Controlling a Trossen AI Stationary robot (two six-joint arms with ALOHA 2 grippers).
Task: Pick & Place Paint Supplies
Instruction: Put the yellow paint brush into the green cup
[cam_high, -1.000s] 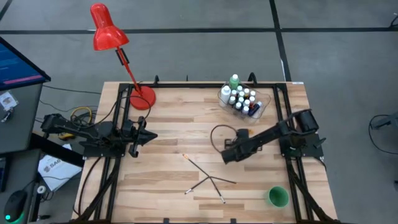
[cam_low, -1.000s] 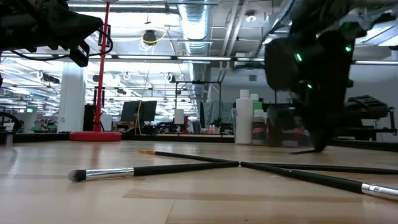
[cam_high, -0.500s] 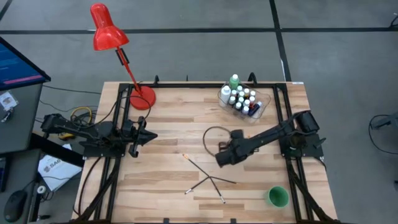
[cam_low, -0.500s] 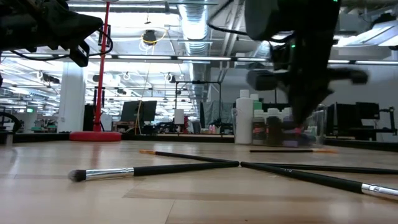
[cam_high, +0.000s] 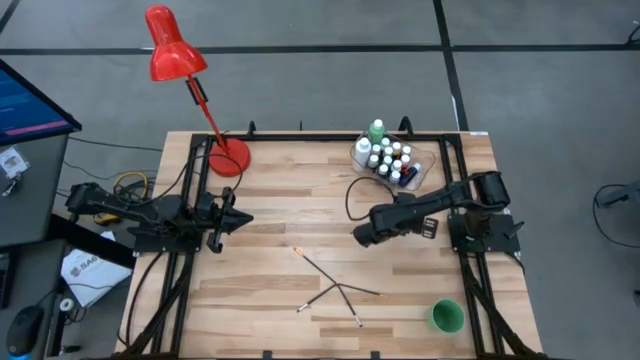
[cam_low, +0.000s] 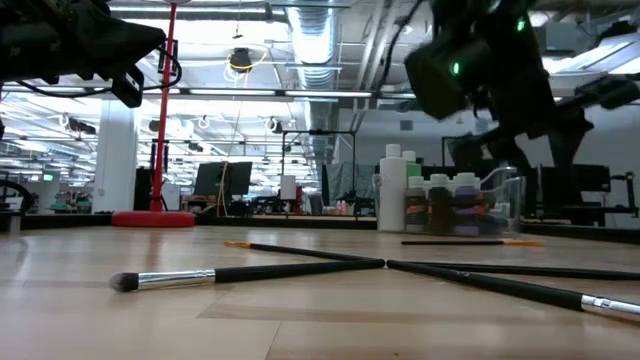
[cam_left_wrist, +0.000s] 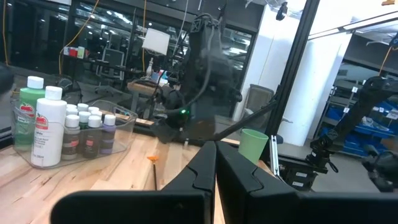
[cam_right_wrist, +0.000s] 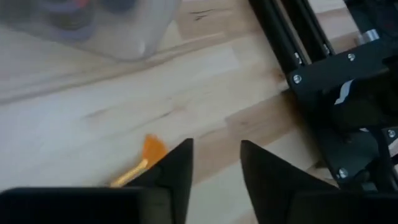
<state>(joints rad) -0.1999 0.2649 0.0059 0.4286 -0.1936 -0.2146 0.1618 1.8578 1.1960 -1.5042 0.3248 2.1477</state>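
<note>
Right gripper (cam_high: 362, 237) fingers apart over bare wood table (cam_high: 270, 300); left gripper (cam_high: 243, 219) fingers together. Brushes (cam_high: 335, 290) lie crossed; grey floor around.

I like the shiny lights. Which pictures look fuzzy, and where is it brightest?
Low view: the right claw is smeared, and ceiling lights glare brightest. Left wrist view: that same arm looks fuzzy, while the bottles are sharp. Right wrist view: the tub is out of focus.

— What sits along the table (cam_high: 270, 180) edges?
— A red lamp (cam_high: 175, 50) at one far corner, a clear tub (cam_high: 421, 172) at the other, a green cup (cam_high: 446, 317) near.
</note>
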